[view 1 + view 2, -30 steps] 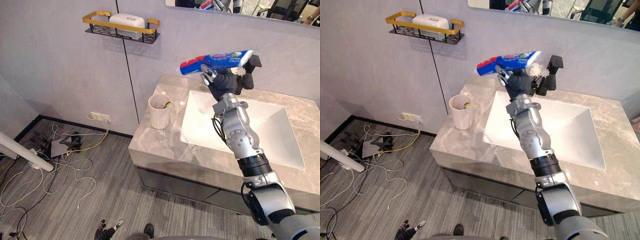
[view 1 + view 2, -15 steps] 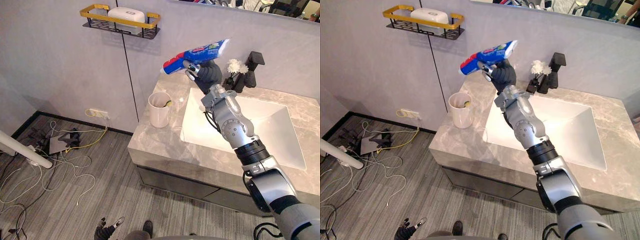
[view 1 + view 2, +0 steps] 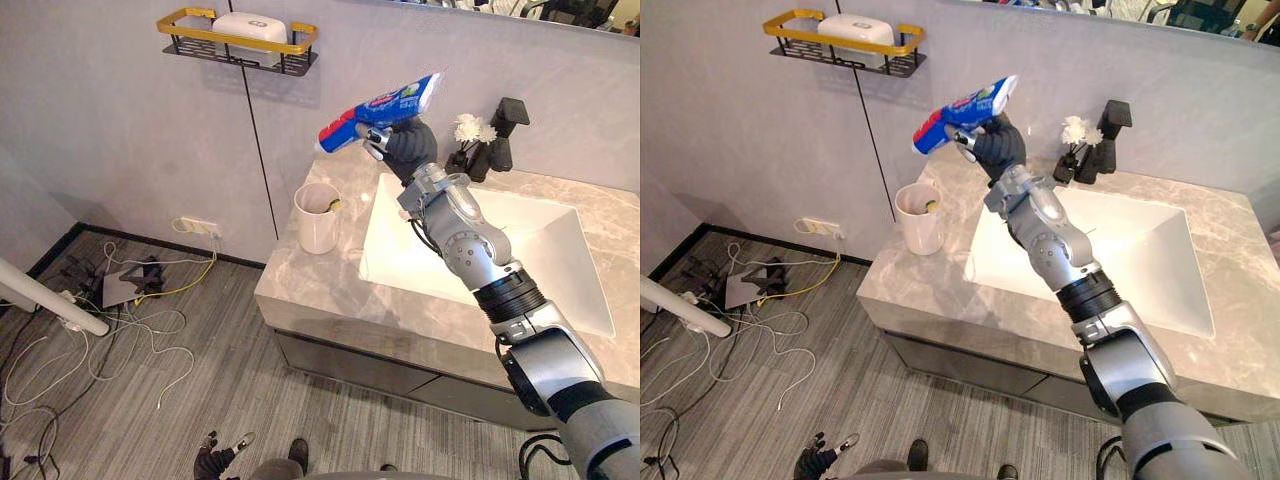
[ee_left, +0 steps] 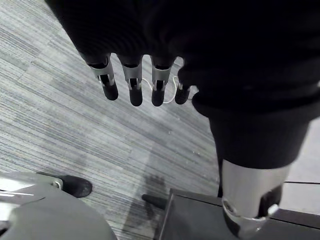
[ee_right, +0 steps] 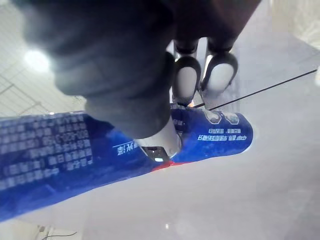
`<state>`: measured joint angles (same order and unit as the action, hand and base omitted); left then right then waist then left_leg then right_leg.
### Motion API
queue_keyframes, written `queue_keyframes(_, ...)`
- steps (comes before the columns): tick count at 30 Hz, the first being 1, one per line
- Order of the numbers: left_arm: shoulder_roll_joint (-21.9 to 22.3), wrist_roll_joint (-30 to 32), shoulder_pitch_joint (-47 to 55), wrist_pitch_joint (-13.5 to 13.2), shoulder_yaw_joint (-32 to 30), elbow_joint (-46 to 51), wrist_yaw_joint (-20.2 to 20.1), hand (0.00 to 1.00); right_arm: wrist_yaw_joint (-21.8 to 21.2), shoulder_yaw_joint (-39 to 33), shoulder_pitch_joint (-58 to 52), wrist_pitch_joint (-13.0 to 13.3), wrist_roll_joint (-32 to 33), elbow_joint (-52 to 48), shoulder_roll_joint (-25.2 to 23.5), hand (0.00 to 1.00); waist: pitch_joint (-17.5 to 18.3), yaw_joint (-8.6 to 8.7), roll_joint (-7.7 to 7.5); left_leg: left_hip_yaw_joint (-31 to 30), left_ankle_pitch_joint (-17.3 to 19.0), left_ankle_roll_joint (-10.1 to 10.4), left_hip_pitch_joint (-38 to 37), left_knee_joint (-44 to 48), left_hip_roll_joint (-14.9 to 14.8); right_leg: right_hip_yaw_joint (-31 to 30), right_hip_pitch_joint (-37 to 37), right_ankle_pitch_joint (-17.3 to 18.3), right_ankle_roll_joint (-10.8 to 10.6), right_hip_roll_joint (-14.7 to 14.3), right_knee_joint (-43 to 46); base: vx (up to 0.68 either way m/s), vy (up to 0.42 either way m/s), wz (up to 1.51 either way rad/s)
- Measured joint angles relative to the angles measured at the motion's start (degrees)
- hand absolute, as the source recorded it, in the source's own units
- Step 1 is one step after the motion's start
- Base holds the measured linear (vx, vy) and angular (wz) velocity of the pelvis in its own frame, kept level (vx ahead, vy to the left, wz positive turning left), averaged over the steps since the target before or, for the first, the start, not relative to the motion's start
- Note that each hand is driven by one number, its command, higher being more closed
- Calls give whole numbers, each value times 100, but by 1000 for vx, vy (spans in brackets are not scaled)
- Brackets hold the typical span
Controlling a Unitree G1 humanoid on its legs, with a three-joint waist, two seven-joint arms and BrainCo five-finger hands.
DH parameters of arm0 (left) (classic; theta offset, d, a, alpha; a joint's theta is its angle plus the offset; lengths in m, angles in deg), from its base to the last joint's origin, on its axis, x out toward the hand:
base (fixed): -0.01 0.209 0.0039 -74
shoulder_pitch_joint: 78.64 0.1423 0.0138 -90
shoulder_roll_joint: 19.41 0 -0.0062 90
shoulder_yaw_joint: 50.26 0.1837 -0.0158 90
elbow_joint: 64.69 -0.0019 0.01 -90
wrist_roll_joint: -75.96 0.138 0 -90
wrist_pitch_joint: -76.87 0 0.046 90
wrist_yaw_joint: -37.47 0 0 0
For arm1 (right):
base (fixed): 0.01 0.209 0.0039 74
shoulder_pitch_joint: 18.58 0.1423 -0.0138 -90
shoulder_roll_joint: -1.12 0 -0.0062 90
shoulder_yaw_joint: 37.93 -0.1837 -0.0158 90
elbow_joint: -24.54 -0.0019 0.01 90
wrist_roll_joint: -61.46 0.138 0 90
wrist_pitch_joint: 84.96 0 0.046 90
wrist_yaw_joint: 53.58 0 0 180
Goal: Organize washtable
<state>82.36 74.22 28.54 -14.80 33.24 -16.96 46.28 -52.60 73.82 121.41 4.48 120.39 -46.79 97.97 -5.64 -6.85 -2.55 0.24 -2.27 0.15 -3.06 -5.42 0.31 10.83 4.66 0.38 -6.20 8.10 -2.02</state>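
Right hand [image 3: 410, 152], slanted tube [image 3: 388, 99], cap [image 3: 328, 138] perhaps leftward.

wall [image 3: 100, 150] smooth grey — one dark vertical line [image 3: 257, 150] | floor [image 3: 230, 390] grey wood-grain planks | washtable [image 3: 320, 295] marbled top

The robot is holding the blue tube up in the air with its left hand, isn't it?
No, the right hand holds the blue tube up in the air, as the left eye view shows. The left hand hangs open over the floor.
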Motion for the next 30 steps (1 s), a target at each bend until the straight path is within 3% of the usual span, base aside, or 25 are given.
queue_keyframes(21,-71,0,-2,23,199,-166,1,0,9,132,-538,-217,-66,499,-336,100,-152,-19,134,1,0,1,-37,-1,58,-4,3,0,-2,13,3,-1,-1,0)
queue_keyframes(30,-113,-38,33,23,246,-207,-4,0,12,136,-554,-224,-125,616,-444,100,-239,-22,115,7,0,0,-47,-1,59,-14,8,0,-2,14,3,0,0,0)
